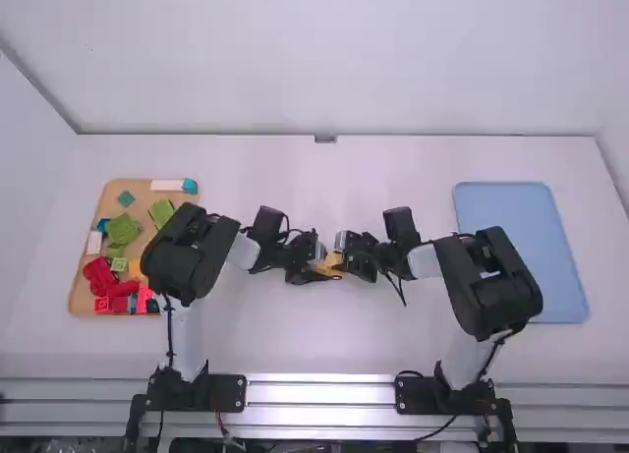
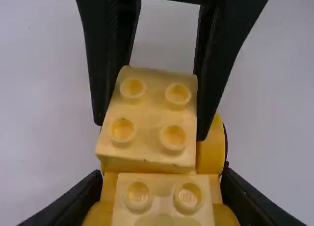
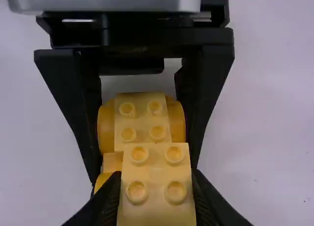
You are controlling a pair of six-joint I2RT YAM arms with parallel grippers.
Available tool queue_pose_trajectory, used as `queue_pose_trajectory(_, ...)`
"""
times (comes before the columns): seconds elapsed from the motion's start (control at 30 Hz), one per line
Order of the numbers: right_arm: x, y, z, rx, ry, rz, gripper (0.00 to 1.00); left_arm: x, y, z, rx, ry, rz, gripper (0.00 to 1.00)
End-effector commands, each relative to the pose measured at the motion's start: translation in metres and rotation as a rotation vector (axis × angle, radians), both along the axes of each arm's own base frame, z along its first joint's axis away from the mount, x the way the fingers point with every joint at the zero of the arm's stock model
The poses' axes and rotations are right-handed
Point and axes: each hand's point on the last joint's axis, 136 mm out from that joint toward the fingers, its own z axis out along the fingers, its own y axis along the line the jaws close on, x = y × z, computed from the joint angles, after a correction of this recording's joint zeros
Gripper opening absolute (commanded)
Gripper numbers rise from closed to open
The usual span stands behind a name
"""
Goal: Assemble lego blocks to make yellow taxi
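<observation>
In the high view my left gripper (image 1: 307, 263) and right gripper (image 1: 358, 254) meet tip to tip around yellow blocks (image 1: 330, 265). The left wrist view has my left gripper (image 2: 162, 187) shut on a yellow car body (image 2: 212, 150) with rounded sides and a studded block (image 2: 164, 200) on top. Beside that block sits a four-stud yellow brick (image 2: 149, 119), slightly tilted, pinched by the right gripper. In the right wrist view, my right gripper (image 3: 156, 189) is shut on this brick (image 3: 158, 176), over one end of the body (image 3: 177, 122). Whether it is fully pressed down, I cannot tell.
A wooden tray (image 1: 86, 294) at the left holds green, red, white, blue and orange blocks, partly behind the left arm. At the right lies a blue tray (image 1: 521, 227), its near left part behind the right arm. White walls rise beyond the table's far edge.
</observation>
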Motion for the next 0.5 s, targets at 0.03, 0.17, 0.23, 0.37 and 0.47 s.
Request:
queue_pose_trajectory(0.03,-0.0102,0.0028,-0.0028,-0.012,-0.001,0.034,0.27,-0.0115,0.0069,-0.0219,0.074,0.046,0.022,0.39)
queue_pose_trajectory(0.17,-0.0129,-0.0006,-0.0023,-0.011,0.013,0.056,0.34,-0.0115,0.0069,-0.0219,0.074,0.046,0.022,0.39)
queue_pose_trajectory(0.23,-0.0114,-0.0018,-0.0019,-0.016,0.024,0.051,0.44,-0.0115,0.0069,-0.022,0.075,0.046,0.022,0.39)
queue_pose_trajectory(0.37,-0.0102,-0.0017,-0.0005,-0.022,0.034,0.056,0.54,-0.0112,0.0068,-0.0218,0.074,0.048,0.024,0.39)
queue_pose_trajectory(0.47,-0.009,-0.0004,0.001,-0.024,0.035,0.06,0.58,-0.0111,0.0069,-0.0218,0.074,0.048,0.024,0.39)
